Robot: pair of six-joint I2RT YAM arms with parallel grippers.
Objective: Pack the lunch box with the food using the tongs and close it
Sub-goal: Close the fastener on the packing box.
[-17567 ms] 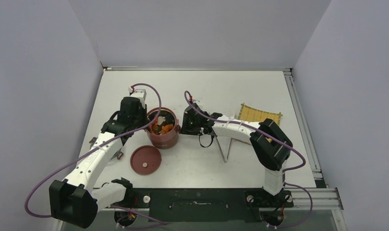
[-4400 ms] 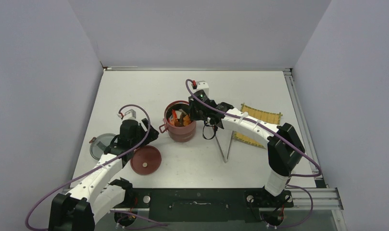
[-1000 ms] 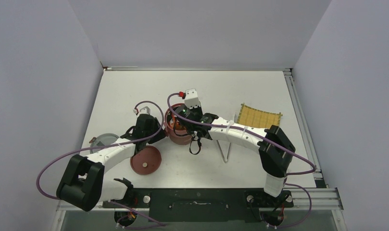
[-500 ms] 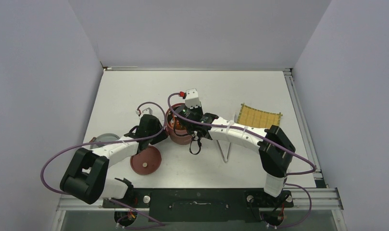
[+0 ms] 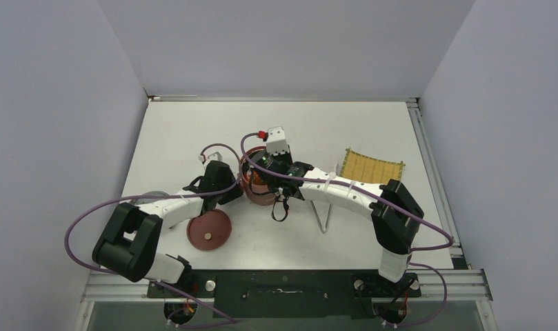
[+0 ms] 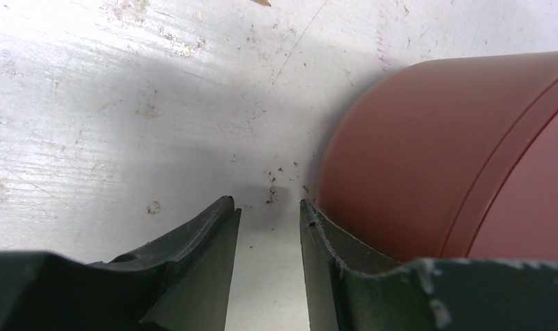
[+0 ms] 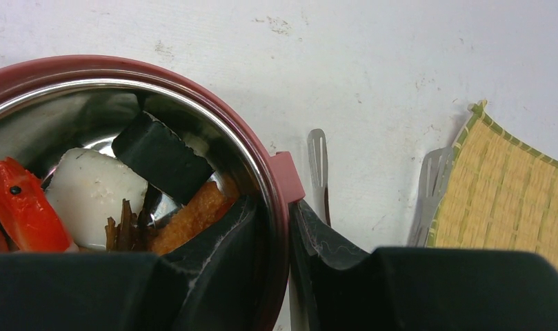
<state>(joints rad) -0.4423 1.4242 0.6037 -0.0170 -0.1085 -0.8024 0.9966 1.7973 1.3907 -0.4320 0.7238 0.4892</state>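
Your right fingers (image 7: pixel 316 243) are clenched on the wall of the lunch box (image 5: pixel 256 197). In the right wrist view one finger stands inside the steel bowl and the other outside. The dark-red rim is pressed between them, just beside the small tab on the rim. The box stands open, without cover, near the middle of the desk (image 5: pixel 345 127). Inside it you can see the food (image 7: pixel 96 193): a white piece, a red piece with a black dot at the left, an orange strip and a black block leaning at the wall.

Your left fingers (image 6: pixel 214 231) are released, with a narrow gap between them and only bare desk in the gap. They are low at the desk on the left side of the box. One finger is touching or almost touching the red outer wall; I cannot tell which.

A flat dark-red lid (image 5: pixel 209 229) lies on the desk, nearer to the arm bases and apart from the box.

The tongs (image 5: pixel 321 226) lie on the desk to the right of the box, partly under the right arm, and no fingers hold them. One flat tip lies on bare desk near the box, and the other lies at the edge of the yellow woven mat (image 5: pixel 372 167).
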